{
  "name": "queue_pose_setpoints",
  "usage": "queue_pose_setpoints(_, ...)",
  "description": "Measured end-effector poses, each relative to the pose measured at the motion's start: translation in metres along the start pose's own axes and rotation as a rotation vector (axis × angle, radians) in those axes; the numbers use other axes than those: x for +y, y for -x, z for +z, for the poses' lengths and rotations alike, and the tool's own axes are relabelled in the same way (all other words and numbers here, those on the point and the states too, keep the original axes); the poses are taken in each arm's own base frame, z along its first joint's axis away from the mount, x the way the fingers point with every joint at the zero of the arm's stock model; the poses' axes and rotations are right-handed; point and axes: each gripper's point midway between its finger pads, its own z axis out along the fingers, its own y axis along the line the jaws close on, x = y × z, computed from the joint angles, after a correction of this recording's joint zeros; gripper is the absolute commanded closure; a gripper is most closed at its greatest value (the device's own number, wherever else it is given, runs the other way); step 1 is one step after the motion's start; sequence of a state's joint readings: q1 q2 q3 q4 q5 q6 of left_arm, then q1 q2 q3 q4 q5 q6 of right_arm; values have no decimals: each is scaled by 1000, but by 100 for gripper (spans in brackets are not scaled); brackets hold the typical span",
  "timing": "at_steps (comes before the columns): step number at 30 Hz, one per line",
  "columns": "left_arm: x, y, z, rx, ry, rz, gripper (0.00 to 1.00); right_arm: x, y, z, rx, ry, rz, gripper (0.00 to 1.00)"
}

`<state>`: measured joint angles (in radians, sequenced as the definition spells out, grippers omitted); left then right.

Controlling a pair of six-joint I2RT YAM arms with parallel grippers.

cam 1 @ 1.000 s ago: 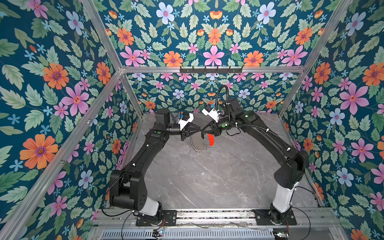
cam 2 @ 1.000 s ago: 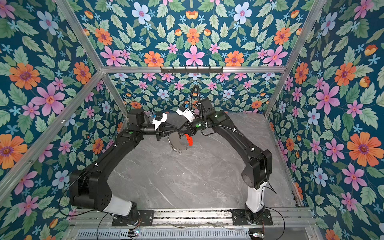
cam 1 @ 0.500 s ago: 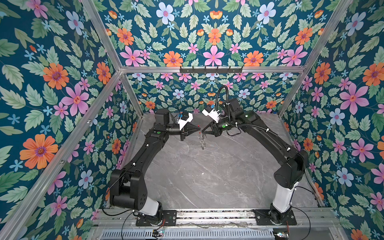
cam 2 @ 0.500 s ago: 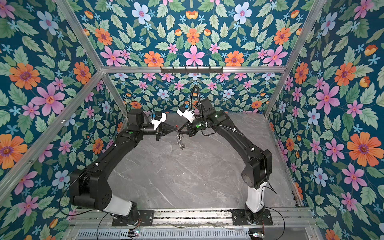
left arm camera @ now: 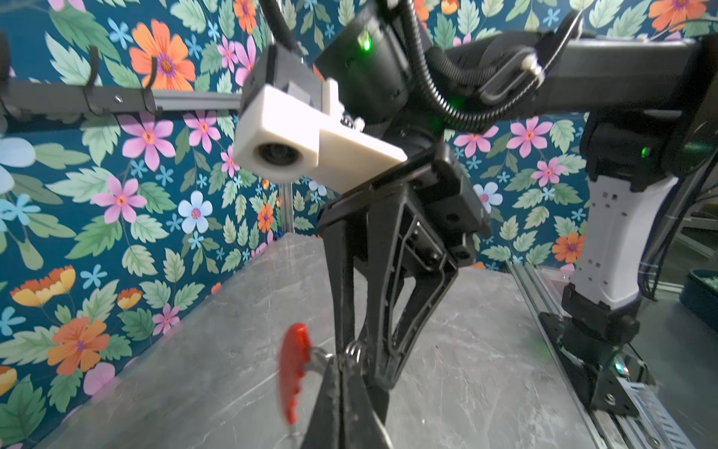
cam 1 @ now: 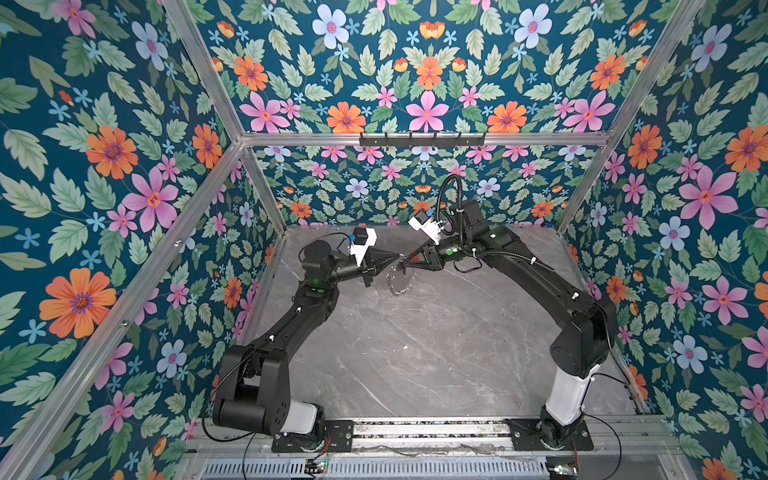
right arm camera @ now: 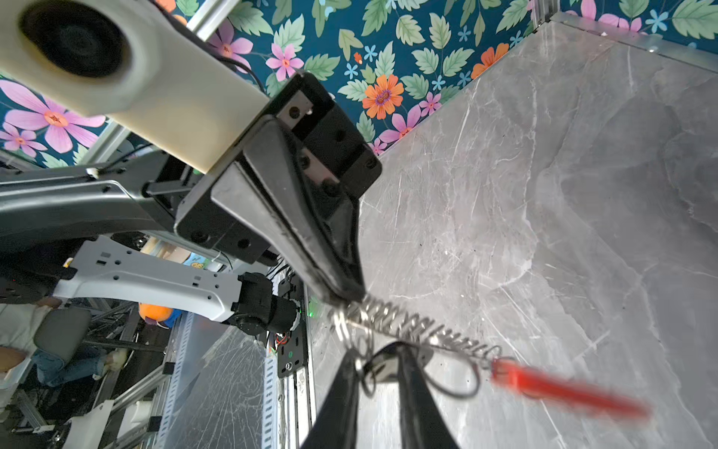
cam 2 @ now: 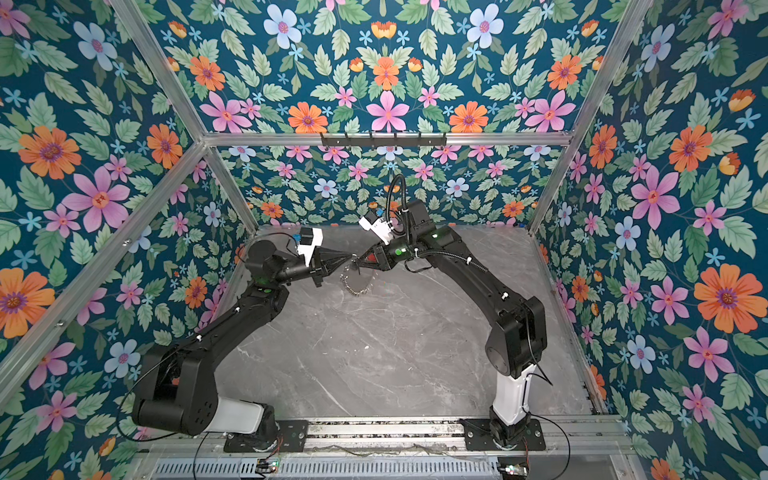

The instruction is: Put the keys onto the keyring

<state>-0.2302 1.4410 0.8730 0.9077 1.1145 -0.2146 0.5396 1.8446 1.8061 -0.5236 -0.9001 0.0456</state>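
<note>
The keyring (cam 1: 398,285) hangs in the air at mid table in both top views, a grey disc fringed with silver loops (right arm camera: 412,330). Its red piece (right arm camera: 563,392) is blurred in the right wrist view and also shows in the left wrist view (left arm camera: 295,369). My left gripper (cam 1: 395,258) is shut on the keyring's rim, with a small silver loop (left arm camera: 352,348) at its tips. My right gripper (right arm camera: 379,373) faces it tip to tip, jaws a little apart. The keys (right arm camera: 388,367), a dark tag, sit between its fingertips, and I cannot tell whether they touch.
The grey marble table (cam 1: 436,353) lies below the hanging keyring. A black hook rail (cam 1: 422,139) runs along the back wall. Floral walls close three sides, and a metal rail (cam 1: 415,428) carries both arm bases at the front.
The keyring has swung from edge-on to partly face-on under the grippers. My right gripper's jaws have parted slightly. My left gripper has closed fully. My left wrist has dipped, but both grippers' tips stay almost in place.
</note>
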Motion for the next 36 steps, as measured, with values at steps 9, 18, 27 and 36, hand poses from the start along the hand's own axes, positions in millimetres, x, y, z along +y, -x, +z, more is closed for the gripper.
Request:
queue_pose_setpoints(9,5,24,-2,-232,17,-86,100,12,15,-6,-67,82,17,90)
queue_pose_setpoints(18,-6,42,-4,-302,-9,-64,100,12,28,-19,-113,95,17,74)
queue_pose_setpoints(27,-5,42,-4,-305,-8,-68,100,27,37,-33,-152,109,-35,73)
queue_pose_setpoints(36,-4,41,-3,-303,-5,-75,100,38,45,-36,-169,144,-58,77)
